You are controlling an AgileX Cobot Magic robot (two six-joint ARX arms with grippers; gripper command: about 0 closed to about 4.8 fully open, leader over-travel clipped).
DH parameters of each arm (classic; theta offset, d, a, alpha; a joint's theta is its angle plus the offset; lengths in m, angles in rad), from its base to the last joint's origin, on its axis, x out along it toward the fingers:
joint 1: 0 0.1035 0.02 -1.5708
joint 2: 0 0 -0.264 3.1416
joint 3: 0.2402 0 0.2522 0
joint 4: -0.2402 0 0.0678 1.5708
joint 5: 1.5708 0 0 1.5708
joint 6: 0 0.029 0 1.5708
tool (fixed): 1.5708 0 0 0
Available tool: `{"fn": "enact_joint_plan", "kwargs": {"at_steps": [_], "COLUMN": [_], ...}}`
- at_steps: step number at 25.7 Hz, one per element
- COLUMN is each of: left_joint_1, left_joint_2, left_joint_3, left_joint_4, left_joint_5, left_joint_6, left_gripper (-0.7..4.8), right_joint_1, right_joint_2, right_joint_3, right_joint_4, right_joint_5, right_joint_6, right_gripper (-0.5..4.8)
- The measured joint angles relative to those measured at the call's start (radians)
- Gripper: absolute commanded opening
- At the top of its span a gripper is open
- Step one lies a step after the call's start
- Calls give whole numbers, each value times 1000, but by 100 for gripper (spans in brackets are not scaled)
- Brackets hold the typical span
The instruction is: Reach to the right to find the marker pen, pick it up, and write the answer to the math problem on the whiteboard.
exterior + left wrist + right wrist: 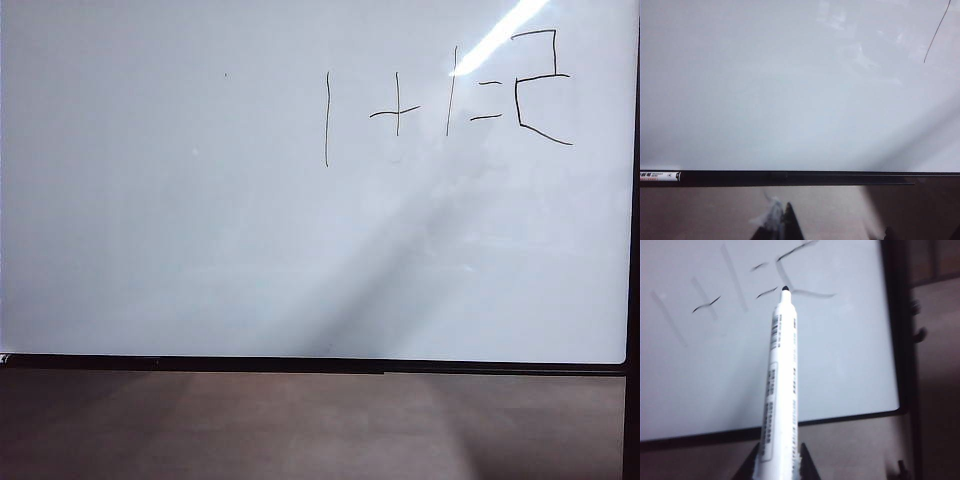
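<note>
Handwriting in thin black strokes, the math problem (415, 105) reading one plus one with two short equals bars, sits in the upper right part of the large glossy white whiteboard (200, 220) with its thin black frame, and just after the equals bars stands an angular, boxy numeral two (542, 88). A bright streak of reflected light crosses the board's top right corner in the exterior view, and below the frame lies the brown floor (300, 425); neither arm shows in that view. In the right wrist view the right gripper (776, 471) is clamped on the marker pen (777, 390), a slim white barrel with printed black lettering and a dark pointed tip; its two dark fingers press against the barrel's lower end on either side. The pen points toward the board, its tip lying in the picture over the strokes near the equals bars and the numeral, though whether it touches the surface cannot be told. In the left wrist view the left gripper (785, 225) appears only as a dark pointed finger beside a pale blurred shape at the picture's edge, over the floor in front of the board's lower frame; whether its jaws are apart or together cannot be told, and nothing is seen in them.
</note>
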Motion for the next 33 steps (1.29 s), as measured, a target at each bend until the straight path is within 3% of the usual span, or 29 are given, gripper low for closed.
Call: {"fn": "enact_joint_plan", "kwargs": {"at_steps": [33], "left_joint_1": [0], "left_joint_2": [0], "left_joint_3": [0], "left_joint_4": [-1], "left_joint_5": [0], "left_joint_6": [0], "left_gripper": [-5], "right_joint_1": [22], "right_joint_2": [-21], "right_joint_3": [-19], "right_joint_4": [-11], "right_joint_5": [-18], "right_joint_6": [-1], "right_gripper": [4]}}
